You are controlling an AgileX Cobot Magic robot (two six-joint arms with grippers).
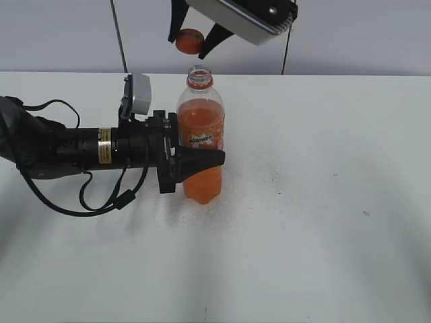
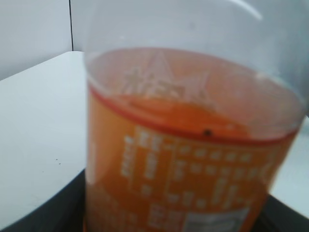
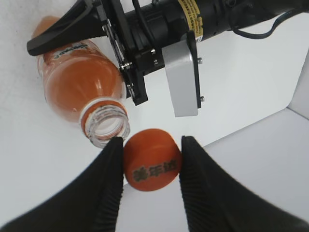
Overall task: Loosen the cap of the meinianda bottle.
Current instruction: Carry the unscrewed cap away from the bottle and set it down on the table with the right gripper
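The meinianda bottle stands upright on the white table, capless, its open neck showing. It fills the left wrist view. My left gripper is shut on the bottle's waist from the left. My right gripper is above the bottle's mouth, shut on the orange cap. In the right wrist view the cap sits between the two black fingers, lifted off and just beside the neck.
The white table spreads to the right and front of the bottle. The left arm with its cables lies along the table's left side. A grey wall stands behind.
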